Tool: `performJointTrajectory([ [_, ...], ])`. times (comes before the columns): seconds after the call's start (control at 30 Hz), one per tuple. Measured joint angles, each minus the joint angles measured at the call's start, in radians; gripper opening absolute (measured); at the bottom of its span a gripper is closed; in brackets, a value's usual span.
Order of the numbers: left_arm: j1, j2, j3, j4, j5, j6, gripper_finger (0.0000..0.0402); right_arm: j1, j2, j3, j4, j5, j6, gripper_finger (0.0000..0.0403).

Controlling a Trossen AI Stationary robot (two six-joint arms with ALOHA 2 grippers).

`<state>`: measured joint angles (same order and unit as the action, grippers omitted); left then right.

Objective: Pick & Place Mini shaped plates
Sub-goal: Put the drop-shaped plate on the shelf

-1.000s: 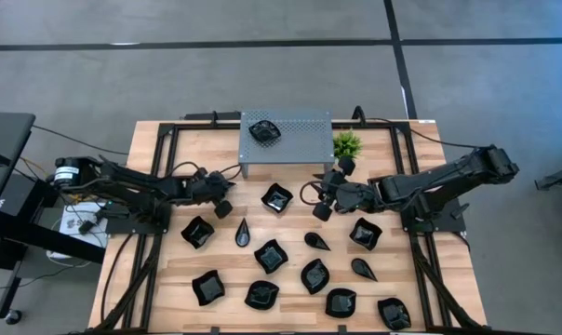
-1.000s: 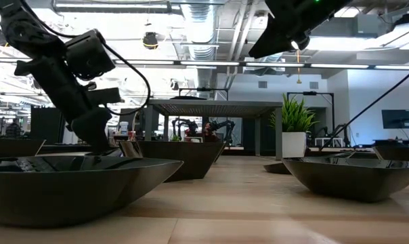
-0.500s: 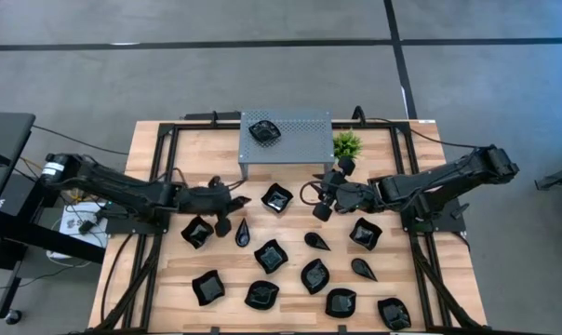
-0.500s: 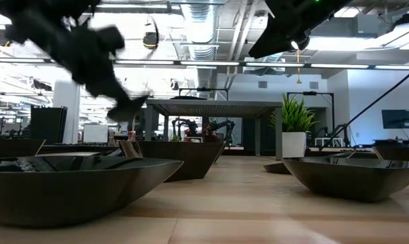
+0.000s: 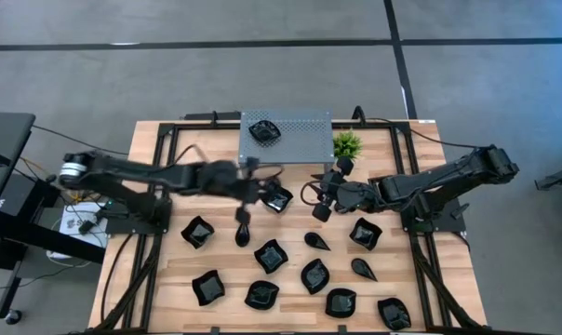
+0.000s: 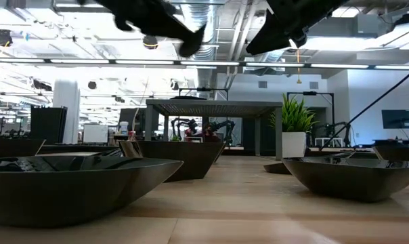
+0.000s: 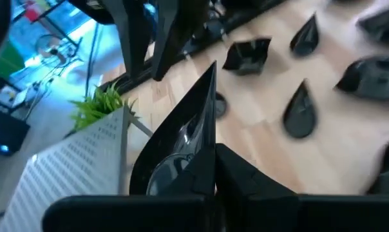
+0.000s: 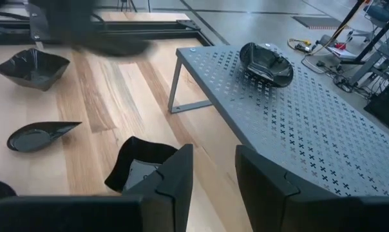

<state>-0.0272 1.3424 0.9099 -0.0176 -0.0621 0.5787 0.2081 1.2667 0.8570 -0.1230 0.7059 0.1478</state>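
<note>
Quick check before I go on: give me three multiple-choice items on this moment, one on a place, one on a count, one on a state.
1. Where does the green plant stand?
A. On the stand
B. On the table, by the stand's right end
C. Among the front plates

2. How many plates lie on the grey stand?
A. None
B. One
C. Three

3. How is the right hand?
A. Fingers apart, empty
B. Shut on a plate
C. Shut on the plant

Answers:
1 B: the high view shows the green plant just off the grey stand.
2 B: a single black plate sits on its perforated top.
3 A: the right wrist view shows the right hand with a clear gap and nothing in it.
</note>
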Motion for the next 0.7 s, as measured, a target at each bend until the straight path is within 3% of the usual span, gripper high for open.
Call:
performJointTrajectory([
  [0.17, 0.12, 0.169, 0.093, 0.086, 0.089, 0.139, 0.0007, 0.001, 0.0, 0.0, -0.007, 0.0, 0.0, 0.0111],
  [0.4, 0.264, 0.25, 0.094, 0.184, 0.102, 0.264, 0.0007, 0.051, -0.019, 0.0, -0.136, 0.008, 0.035, 0.0111],
  [0.6, 0.385, 0.307, 0.093, 0.205, 0.336, 0.33, 0.0007, 0.066, -0.031, 0.0, -0.126, 0.02, 0.053, 0.0111],
  [0.7, 0.416, 0.321, 0.093, 0.265, 0.388, 0.351, 0.0008, 0.065, -0.032, 0.0, -0.129, 0.021, 0.053, 0.0111],
])
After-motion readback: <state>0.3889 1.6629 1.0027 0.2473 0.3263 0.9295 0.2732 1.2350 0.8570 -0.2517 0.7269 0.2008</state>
